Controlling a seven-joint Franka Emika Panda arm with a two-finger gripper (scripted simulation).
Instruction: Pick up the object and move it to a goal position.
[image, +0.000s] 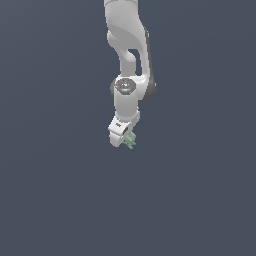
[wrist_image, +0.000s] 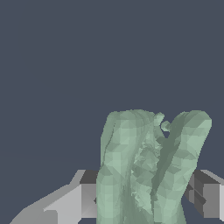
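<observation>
Your claw (wrist_image: 144, 192) is clamped on the object (wrist_image: 148, 166), the pale mint-green lump sitting between its grey fingers (wrist_image: 83, 197). From outside, the object (image: 130, 140) pokes out at the claw's (image: 125, 141) 4 o'clock, below the white arm (image: 127, 60).

You see the object (wrist_image: 148, 170) as matt, pale mint green, its surface rough and faceted (lumpy ridges in the lower middle of the wrist view). The arm (image: 127, 60) looks like smooth white plastic with a slight sheen; the fingers (wrist_image: 205, 199) are dull grey, flat-shaded.
</observation>
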